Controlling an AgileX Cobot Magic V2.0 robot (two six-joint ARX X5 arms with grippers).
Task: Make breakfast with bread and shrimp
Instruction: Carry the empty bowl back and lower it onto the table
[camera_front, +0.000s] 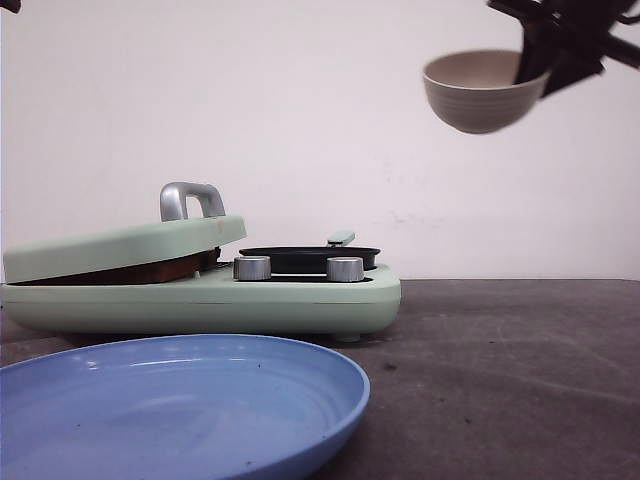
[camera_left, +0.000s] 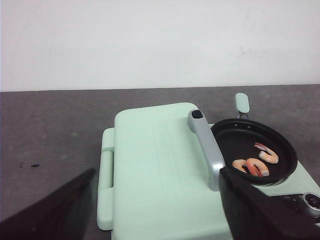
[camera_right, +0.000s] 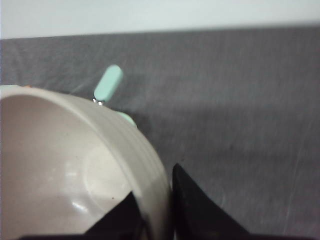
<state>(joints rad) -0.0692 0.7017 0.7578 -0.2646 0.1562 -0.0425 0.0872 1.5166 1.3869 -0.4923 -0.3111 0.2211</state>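
Upper right of the front view, right gripper pinches the rim of an empty beige ceramic bowl; left gripper fingers spread wide, holding nothing. Seemingly midway: pink shrimp lie in the black round pan, a brown edge, likely the bread, shows under the mint-green hinged lid; plating onto the blue plastic plate, lower left, remains.

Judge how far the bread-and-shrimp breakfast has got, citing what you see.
Done: three shrimp lie in the black pan; the press lid is down on something brown. In hand: the right end effector holds the empty bowl aloft. Left: the blue plate is bare, so nothing is served.
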